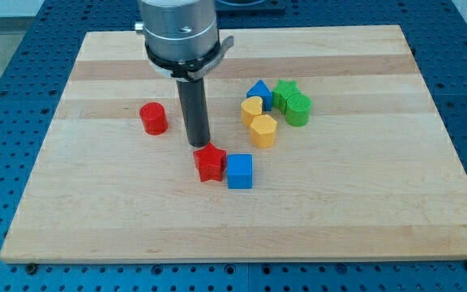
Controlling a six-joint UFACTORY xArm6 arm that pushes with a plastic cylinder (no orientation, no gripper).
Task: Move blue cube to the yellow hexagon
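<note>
The blue cube (239, 171) lies near the board's middle, touching a red star block (209, 162) on its left. The yellow hexagon (263, 130) lies up and to the right of the cube, a small gap apart. My tip (199, 144) stands just above and left of the red star, close to it or touching it, and left of the blue cube. The dark rod rises from there to the arm's grey flange at the view's top.
A second yellow block (252, 109) touches the hexagon's upper left. A blue triangular block (259, 91), a green star (284, 92) and a green cylinder (297, 109) cluster beside it. A red cylinder (153, 118) stands alone at left. The wooden board (96, 203) lies on a blue pegboard.
</note>
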